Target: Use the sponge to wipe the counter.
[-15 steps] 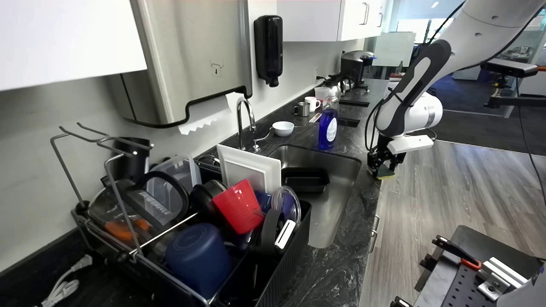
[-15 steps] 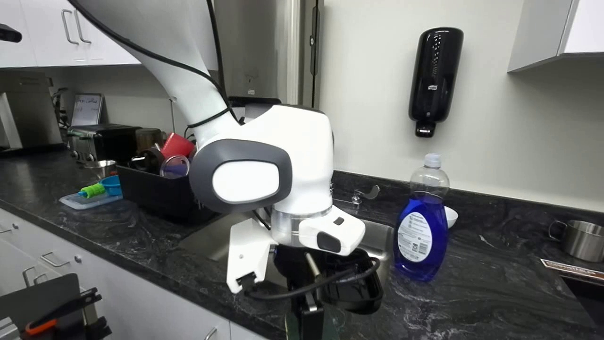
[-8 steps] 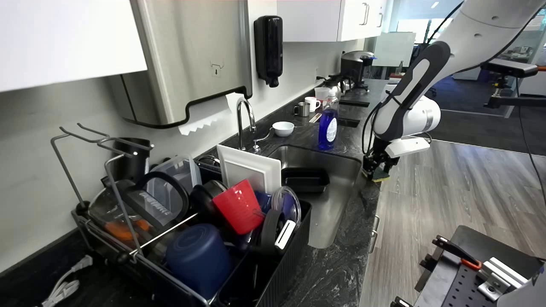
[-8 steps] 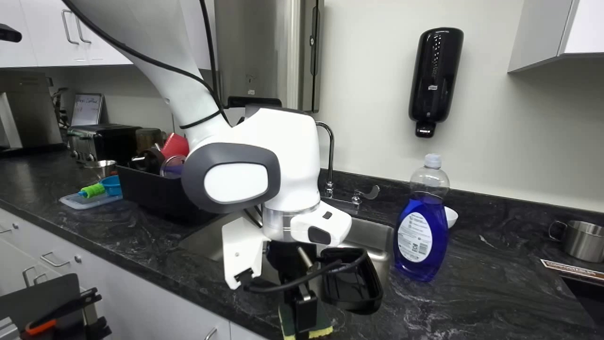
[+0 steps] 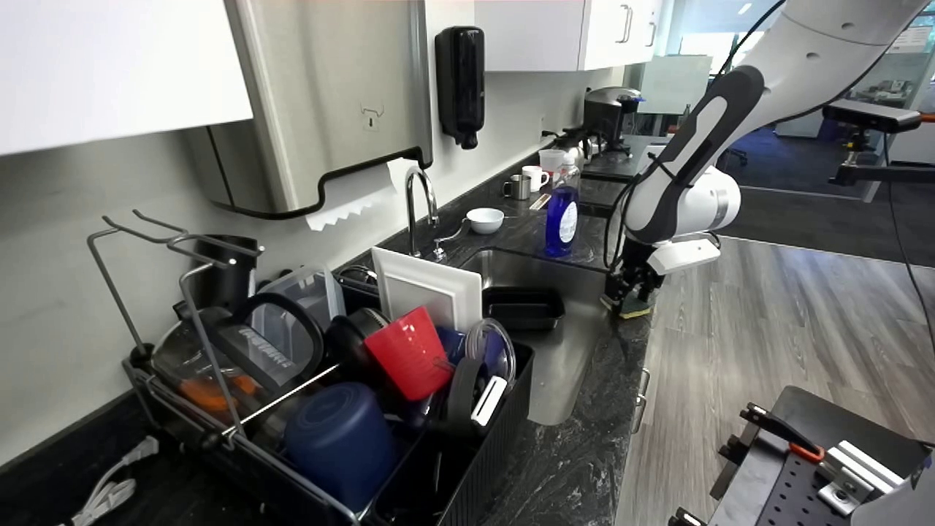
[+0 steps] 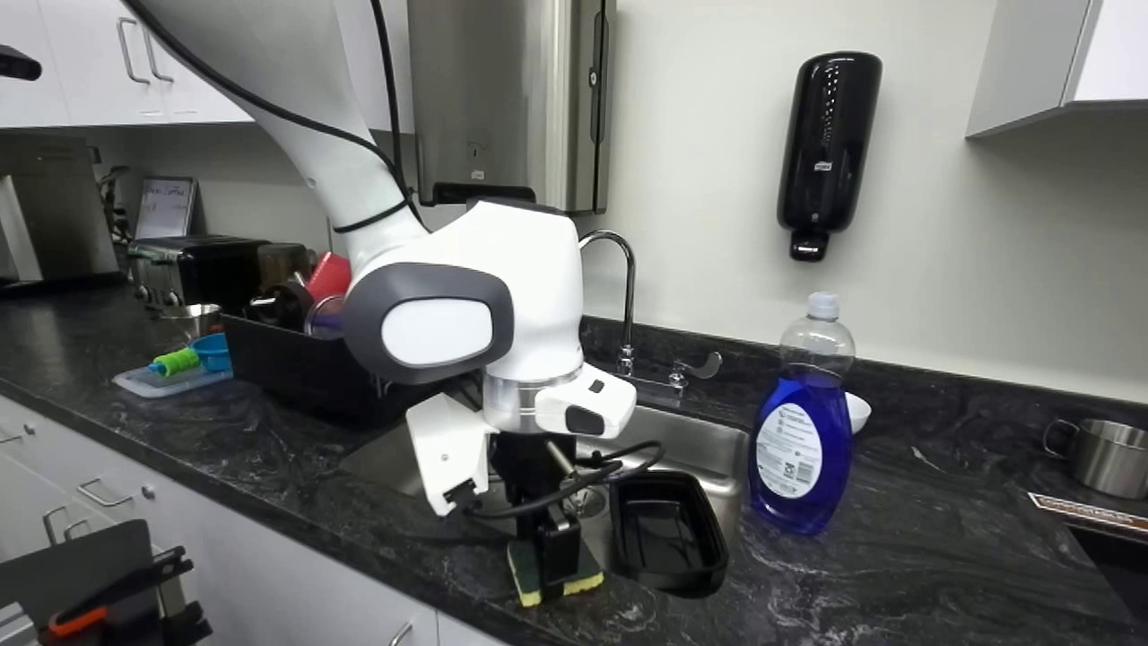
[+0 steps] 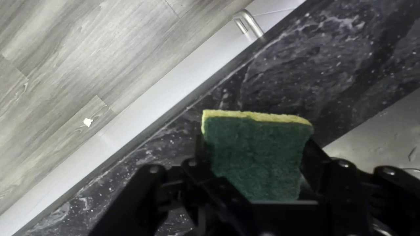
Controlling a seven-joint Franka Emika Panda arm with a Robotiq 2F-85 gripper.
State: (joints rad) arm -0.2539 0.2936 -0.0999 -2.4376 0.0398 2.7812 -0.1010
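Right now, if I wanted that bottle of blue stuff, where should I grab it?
Probably by its clear upper part, under the pale cap, coming from the front of the counter: the bottle stands upright, narrower there than lower down, with the white bowl behind it, towards the wall.

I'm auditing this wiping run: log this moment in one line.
end effector: holding sponge | sponge: green face up, over counter, near sink | counter contact: unclear
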